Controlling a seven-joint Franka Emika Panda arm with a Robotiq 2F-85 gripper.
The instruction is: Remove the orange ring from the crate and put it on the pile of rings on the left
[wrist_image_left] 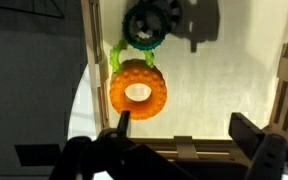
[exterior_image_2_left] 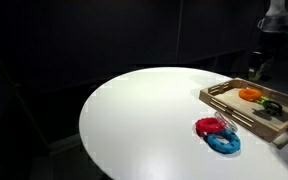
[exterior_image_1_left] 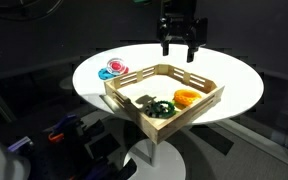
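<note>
Orange ring [wrist_image_left: 137,92] inside wooden crate [exterior_image_1_left: 189,113]

A strong light pools on the white desk [exterior_image_1_left: 234,85] in both exterior views, leaving the room around it almost black and the small, grainy pictures soft in detail. In the wrist view the floor of the crate [wrist_image_left: 214,90] glows warm yellow and the desk at left burns out to white glare. The claw [wrist_image_left: 182,130] shows as a blurred dark silhouette, with a hard shadow near the top.
</note>
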